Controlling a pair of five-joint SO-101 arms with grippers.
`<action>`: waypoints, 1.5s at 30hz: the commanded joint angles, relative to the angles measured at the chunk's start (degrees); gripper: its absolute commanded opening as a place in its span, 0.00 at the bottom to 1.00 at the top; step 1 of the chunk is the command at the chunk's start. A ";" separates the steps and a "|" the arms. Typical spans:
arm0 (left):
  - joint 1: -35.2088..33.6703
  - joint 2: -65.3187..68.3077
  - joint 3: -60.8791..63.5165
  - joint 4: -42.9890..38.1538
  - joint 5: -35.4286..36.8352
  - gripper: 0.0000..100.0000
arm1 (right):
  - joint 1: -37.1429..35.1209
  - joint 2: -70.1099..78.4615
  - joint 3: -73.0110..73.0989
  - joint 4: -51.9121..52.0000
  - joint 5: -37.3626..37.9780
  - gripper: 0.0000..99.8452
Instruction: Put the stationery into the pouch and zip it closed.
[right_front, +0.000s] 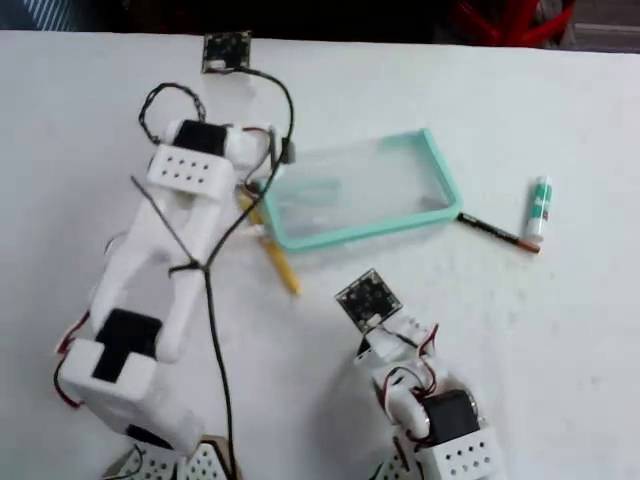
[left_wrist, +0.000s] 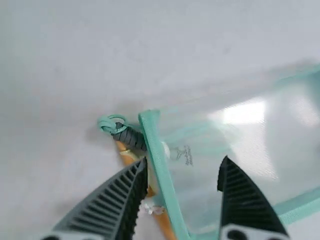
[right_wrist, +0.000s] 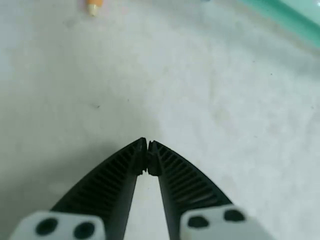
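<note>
left fingers (left_wrist: 120, 200) gape wide astride the zipper end of the pouch (left_wrist: 240, 145), right fingers (right_wrist: 120, 185) pinched shut and empty nearby, so closing could snag the yellow pencil (left_wrist: 122, 150) lying at that end.

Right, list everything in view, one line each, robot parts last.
Table: one, white, under everything.
Pouch: one, clear with teal edging, lying flat mid-table.
Zip pull: one, teal ring on a dark tab, at the pouch end by the left arm.
Yellow pencil: one, yellow, on the table at that same pouch end.
Dark pencil: one, black with a reddish end, off the pouch's other end.
Stick: one, white and green, beside the dark pencil.
Left gripper: one, black, open astride the pouch's teal edge.
Right gripper: one, black, shut, over bare table.
</note>
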 joint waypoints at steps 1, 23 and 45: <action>-0.48 3.03 -3.34 -3.52 0.70 0.23 | 0.40 -0.31 0.35 -0.04 -0.09 0.02; -12.18 10.15 -4.13 -12.84 -22.51 0.23 | 0.40 -0.22 0.35 -0.04 -0.09 0.02; -8.92 26.68 -18.55 -2.02 -10.81 0.27 | 0.40 -0.22 0.35 -0.04 -0.09 0.02</action>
